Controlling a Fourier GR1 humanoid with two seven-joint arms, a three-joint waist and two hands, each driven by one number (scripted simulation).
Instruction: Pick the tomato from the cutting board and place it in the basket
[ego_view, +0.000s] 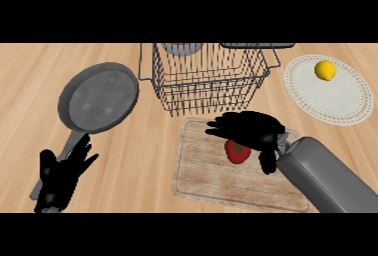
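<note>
Our right robot hand (249, 129) hangs over the tomato (238, 152).
The tomato sits on the cutting board (214, 180), at 6 o'clock from its half-open fingers (221, 125), which hold nothing. We see the basket (207, 87) at 12 o'clock; our left robot hand (63, 175) is farther.

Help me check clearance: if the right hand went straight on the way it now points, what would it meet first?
Probably the wire basket, its front wall just beyond the right hand, which points up-left over the cutting board. Depth is unclear.
</note>
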